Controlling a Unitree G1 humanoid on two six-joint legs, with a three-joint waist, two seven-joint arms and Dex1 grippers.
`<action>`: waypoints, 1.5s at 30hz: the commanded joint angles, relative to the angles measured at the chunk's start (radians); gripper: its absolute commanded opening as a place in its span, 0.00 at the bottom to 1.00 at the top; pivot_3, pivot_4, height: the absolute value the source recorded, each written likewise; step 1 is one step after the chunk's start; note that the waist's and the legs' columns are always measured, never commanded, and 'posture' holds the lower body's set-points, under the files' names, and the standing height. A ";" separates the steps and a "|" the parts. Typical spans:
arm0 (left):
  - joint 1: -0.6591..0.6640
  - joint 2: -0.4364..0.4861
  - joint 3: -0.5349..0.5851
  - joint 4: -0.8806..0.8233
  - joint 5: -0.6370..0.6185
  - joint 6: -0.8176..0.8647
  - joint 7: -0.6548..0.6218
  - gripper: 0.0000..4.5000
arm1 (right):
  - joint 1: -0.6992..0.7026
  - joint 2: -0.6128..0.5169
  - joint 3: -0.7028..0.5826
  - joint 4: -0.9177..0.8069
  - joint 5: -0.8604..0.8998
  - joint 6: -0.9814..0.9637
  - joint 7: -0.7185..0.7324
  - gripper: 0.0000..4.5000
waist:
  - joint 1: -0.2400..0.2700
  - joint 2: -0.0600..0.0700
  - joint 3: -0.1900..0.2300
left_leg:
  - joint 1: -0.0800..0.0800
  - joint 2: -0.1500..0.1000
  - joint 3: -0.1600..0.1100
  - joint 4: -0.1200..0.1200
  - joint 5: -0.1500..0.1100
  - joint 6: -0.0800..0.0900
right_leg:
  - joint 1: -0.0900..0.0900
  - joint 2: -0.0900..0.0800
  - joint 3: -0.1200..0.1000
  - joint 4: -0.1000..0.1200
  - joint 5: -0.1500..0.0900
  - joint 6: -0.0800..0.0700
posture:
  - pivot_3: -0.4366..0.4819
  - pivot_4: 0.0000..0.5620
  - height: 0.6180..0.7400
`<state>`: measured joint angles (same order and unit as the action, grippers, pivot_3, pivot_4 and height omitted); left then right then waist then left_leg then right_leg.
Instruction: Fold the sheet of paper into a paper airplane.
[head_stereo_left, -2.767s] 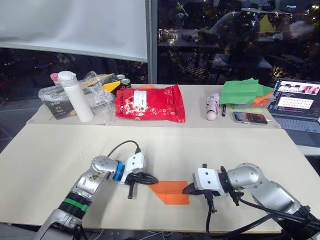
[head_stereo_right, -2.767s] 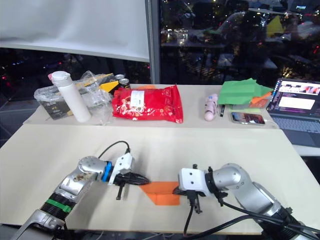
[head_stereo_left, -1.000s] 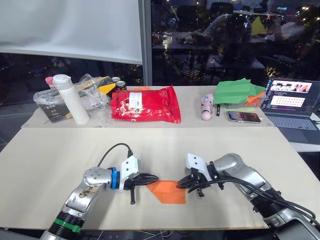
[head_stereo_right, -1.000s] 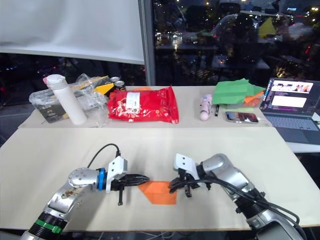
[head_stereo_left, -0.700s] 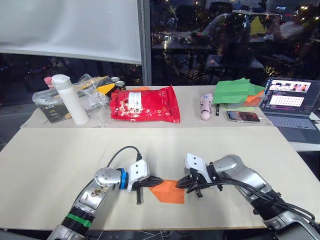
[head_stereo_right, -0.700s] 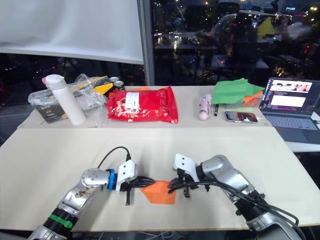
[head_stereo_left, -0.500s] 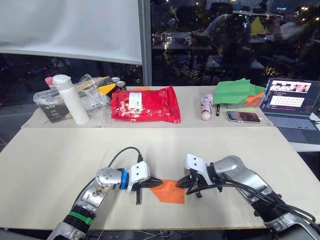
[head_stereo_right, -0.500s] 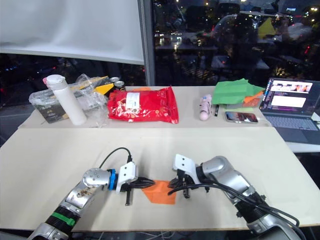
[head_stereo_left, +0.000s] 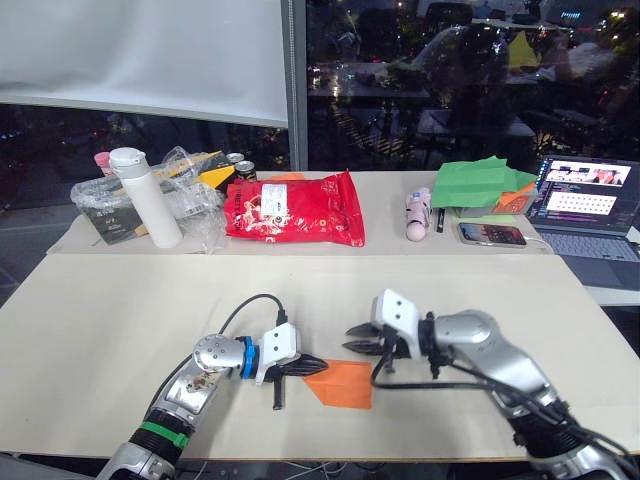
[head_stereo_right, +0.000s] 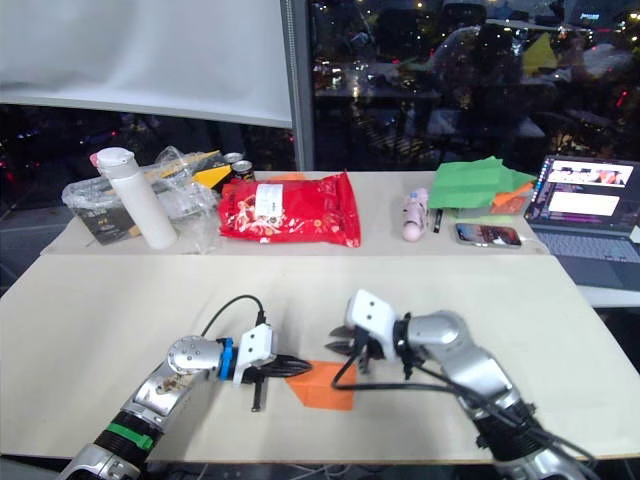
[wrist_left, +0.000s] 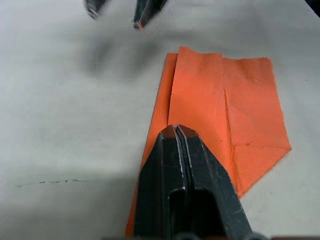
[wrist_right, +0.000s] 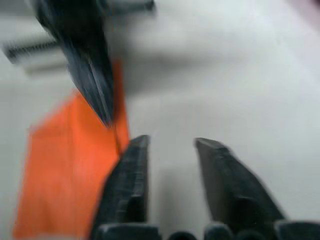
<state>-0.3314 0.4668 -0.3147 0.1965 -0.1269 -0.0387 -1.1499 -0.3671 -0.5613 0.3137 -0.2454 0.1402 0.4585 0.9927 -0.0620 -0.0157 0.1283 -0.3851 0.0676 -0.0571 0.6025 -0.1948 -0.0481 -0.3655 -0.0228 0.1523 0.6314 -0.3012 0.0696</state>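
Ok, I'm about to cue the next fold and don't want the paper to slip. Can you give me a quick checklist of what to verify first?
1. Left gripper pinning the paper airplane: ok, fingers shut, tips resting on its left end.
2. Right gripper free to regrip: ok, fingers open, raised off the paper behind its far edge.
3. Paper lying flat on the table: ok, creases visible in the left wrist view.
4. Whether the left tips press or only touch: cannot tell.
5. Clutter away from the fold: ok, the red bag and green folded paper sit at the far edge.

Paper airplane (head_stereo_left: 341, 382) on table (head_stereo_left: 120, 310) — between both pincers
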 joint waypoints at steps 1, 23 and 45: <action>0.016 0.001 0.000 0.023 -0.001 0.037 0.001 0.00 | 0.034 0.003 0.057 0.003 -0.054 -0.095 -0.019 0.01 | 0.001 0.000 0.000 | -0.001 0.000 0.000 0.000 0.000 0.000 | 0.000 0.000 0.000 0.000 0.000 0.000 | 0.48 0.27 0.77; 0.110 0.036 0.068 -0.133 -0.125 0.155 -0.015 0.00 | 0.106 0.062 0.138 0.148 -0.120 -0.133 -0.060 0.01 | -0.006 0.001 -0.001 | 0.003 0.000 0.000 0.001 0.000 0.000 | 0.002 0.000 0.000 0.000 -0.001 -0.001 | 0.48 0.27 0.77; 0.112 0.062 -0.005 0.029 -0.029 0.029 -0.073 0.00 | 0.120 0.050 0.092 0.102 -0.039 -0.180 0.005 0.01 | -0.006 0.002 -0.003 | 0.003 0.000 0.000 0.000 0.000 0.000 | 0.002 0.000 0.000 0.000 -0.001 -0.001 | 0.48 0.27 0.77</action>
<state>-0.2558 0.5050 -0.2794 0.1920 -0.1950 -0.0429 -1.2001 -0.2612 -0.4958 0.4075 -0.1464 0.1017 0.3026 0.9828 -0.0681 -0.0141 0.1256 -0.3821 0.0678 -0.0569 0.6024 -0.1949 -0.0484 -0.3634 -0.0230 0.1524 0.6311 -0.3019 0.0683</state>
